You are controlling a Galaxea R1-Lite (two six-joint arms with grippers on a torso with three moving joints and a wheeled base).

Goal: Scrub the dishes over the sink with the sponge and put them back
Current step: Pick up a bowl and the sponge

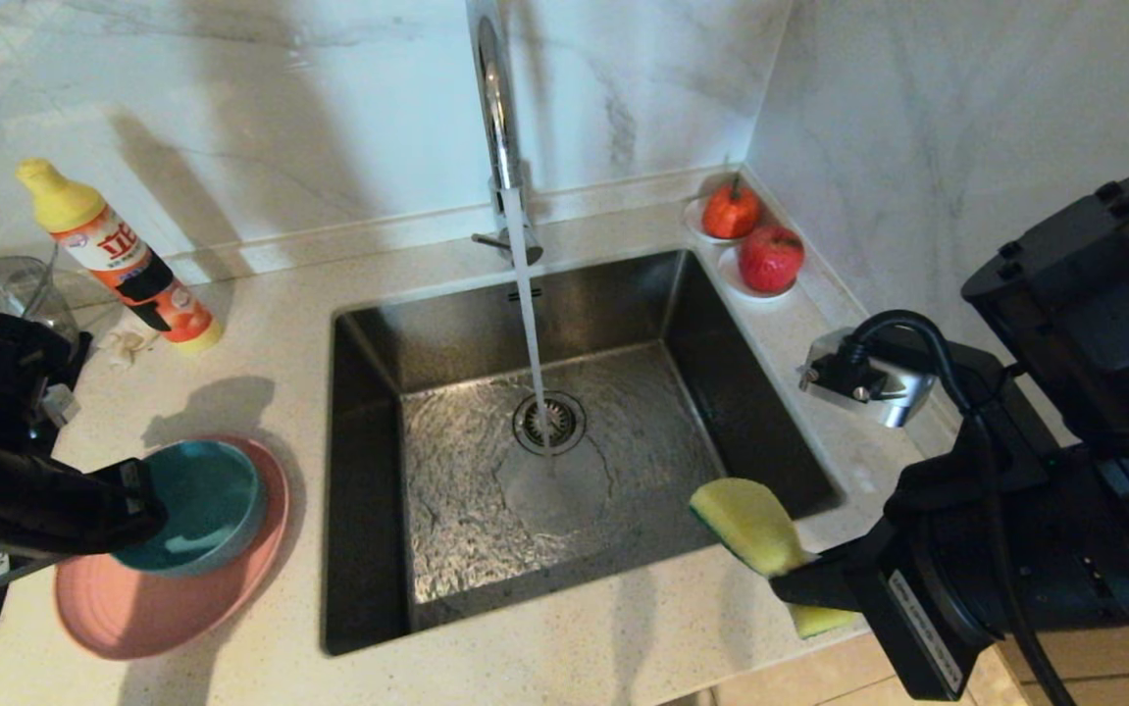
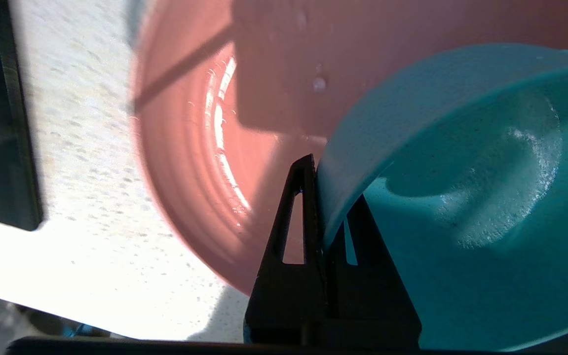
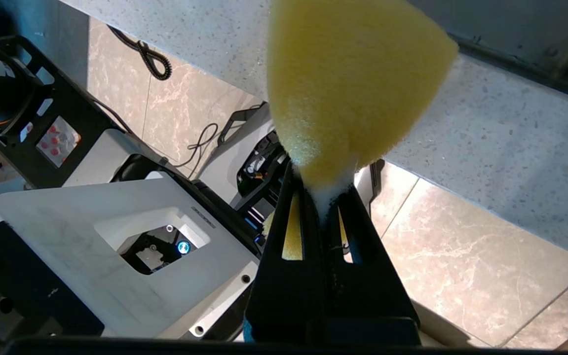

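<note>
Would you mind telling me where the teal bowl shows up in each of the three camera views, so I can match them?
Head view: the teal bowl sits on the pink plate, lower left, left of the sink.
Left wrist view: it fills the right side, its rim pinched by the left gripper.
Right wrist view: not in it; the right gripper holds the sponge.
Shared landmark: the speckled countertop.
</note>
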